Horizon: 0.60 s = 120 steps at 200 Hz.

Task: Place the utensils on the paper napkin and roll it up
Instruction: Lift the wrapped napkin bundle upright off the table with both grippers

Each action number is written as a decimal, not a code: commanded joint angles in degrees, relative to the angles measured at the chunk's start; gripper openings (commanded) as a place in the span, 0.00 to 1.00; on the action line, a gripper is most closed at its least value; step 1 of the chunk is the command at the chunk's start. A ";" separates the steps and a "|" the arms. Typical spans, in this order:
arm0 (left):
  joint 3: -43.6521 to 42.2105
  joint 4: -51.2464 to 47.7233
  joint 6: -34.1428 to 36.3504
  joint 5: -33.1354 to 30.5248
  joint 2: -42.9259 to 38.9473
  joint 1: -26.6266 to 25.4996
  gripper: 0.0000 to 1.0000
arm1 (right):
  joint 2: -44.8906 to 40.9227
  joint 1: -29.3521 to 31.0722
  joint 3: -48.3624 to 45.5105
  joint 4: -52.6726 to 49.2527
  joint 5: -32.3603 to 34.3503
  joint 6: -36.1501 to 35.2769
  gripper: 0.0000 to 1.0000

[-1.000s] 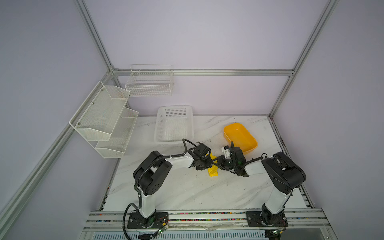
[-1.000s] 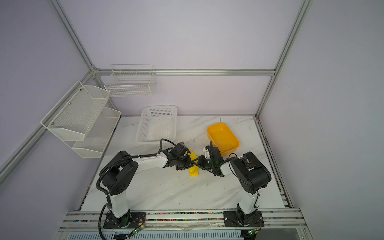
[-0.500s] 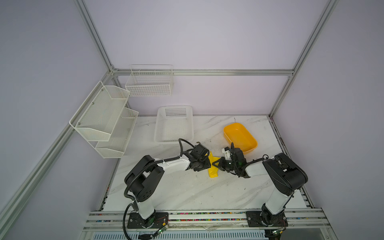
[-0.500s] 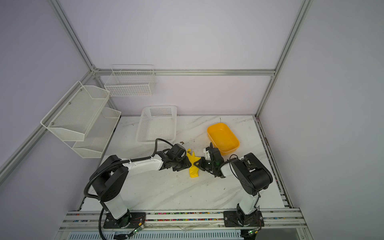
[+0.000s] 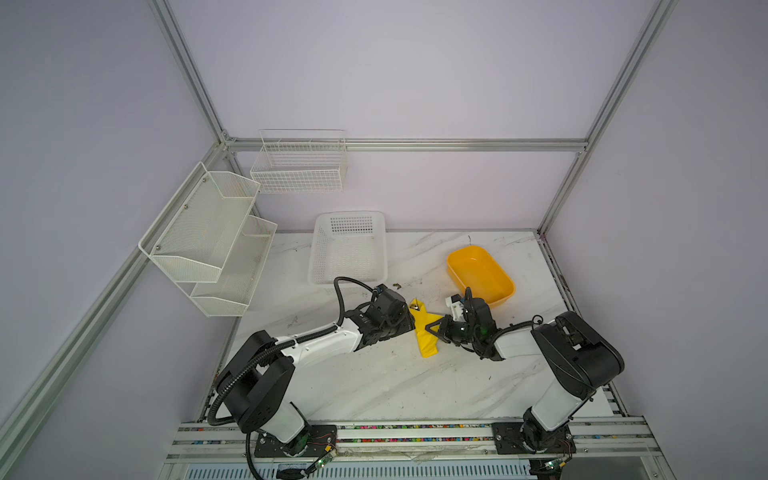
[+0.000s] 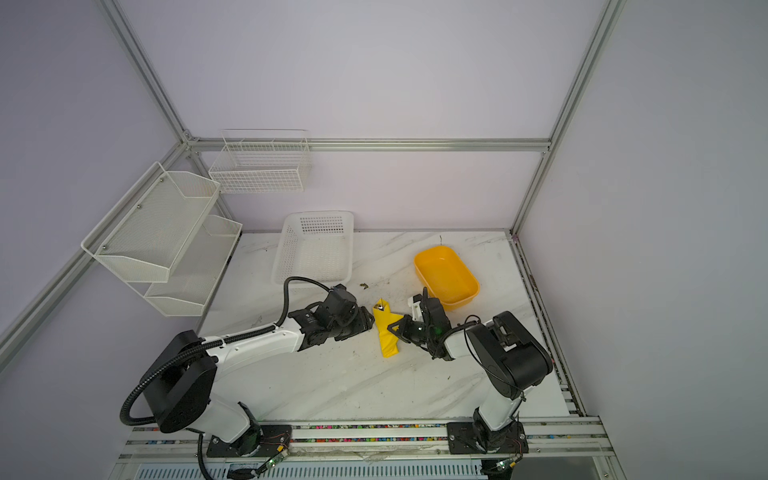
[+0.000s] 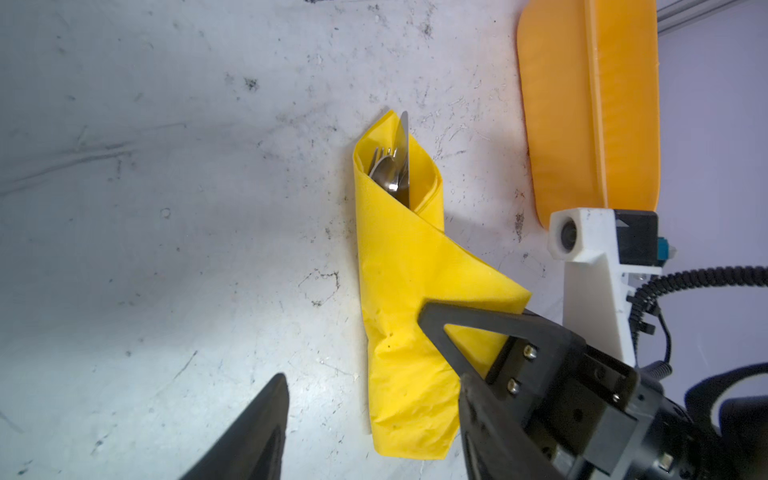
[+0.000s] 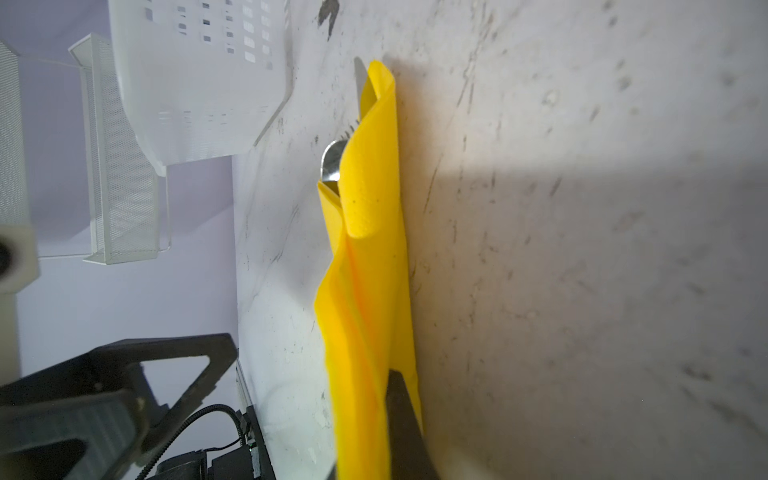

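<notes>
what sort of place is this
Probably a robot test cell: an aluminium frame with plain walls, a left arm and right arm bolted to a front rail, and a marble-look tabletop.

Orange tub [image 5: 481, 277], white basket [image 5: 348, 253], wall racks [image 5: 208, 232].

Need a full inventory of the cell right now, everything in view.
paper napkin: 1, bright yellow, table centre, loosely rolled around the utensils
utensils: 3 (spoon, fork, knife), silver, tips showing at the roll's open end
tub: 1, orange-yellow, table back right
plastic basket: 1, white, table back centre
wire basket: 1, white, back wall
mesh shelf: 1, two-tier, white, left wall
table: 1, white marble
left tool: 1, black, open, left of the roll
right tool: 1, black, shut on the napkin's loose flap
</notes>
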 commanded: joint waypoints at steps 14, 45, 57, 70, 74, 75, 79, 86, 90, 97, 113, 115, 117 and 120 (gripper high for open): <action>-4.60 6.65 -1.36 -1.01 -4.23 0.56 0.70 | -4.33 0.12 -1.41 3.53 0.39 0.22 0.02; -6.36 9.41 -1.50 -0.90 -5.66 1.13 0.74 | -5.70 0.19 -1.47 3.46 0.25 0.19 0.02; -7.28 11.09 -1.79 -0.75 -6.26 1.23 0.75 | -6.10 0.20 -1.48 3.46 0.15 0.24 0.02; -8.57 13.46 -1.98 -0.75 -6.44 1.32 0.76 | -6.71 0.16 -1.46 4.02 -0.31 0.47 0.02; -9.05 14.14 -2.23 -0.92 -6.41 1.32 0.76 | -6.90 0.17 -1.48 4.16 -0.44 0.67 0.02; -9.24 14.38 -2.32 -0.94 -7.42 1.32 0.76 | -6.97 0.19 -1.47 4.22 -0.49 0.71 0.02; -9.80 15.34 -2.68 -1.05 -8.62 1.31 0.76 | -7.26 0.15 -1.50 4.32 -0.67 0.85 0.02; -11.07 17.96 -3.21 -1.09 -9.30 1.40 0.77 | -7.88 0.15 -1.40 4.55 -0.97 1.09 0.02; -11.88 19.82 -3.49 -1.00 -9.67 1.53 0.77 | -8.28 0.19 -1.35 4.67 -1.13 1.27 0.02; -13.52 23.39 -3.98 -0.74 -10.56 1.66 0.77 | -9.14 0.19 -1.27 4.85 -1.41 1.44 0.02; -17.36 32.71 -3.89 -0.33 -12.48 2.00 0.79 | -11.47 0.12 -0.70 4.95 -2.15 1.73 0.02; -17.83 33.82 -3.80 -0.17 -12.78 2.10 0.79 | -11.75 0.14 -0.63 4.90 -2.31 1.83 0.02; -18.29 34.98 -3.64 0.00 -13.05 2.19 0.80 | -12.06 0.14 -0.51 4.96 -2.48 1.85 0.02; -18.95 36.47 -3.32 0.30 -13.41 2.31 0.81 | -12.46 0.15 -0.38 4.98 -2.69 1.81 0.02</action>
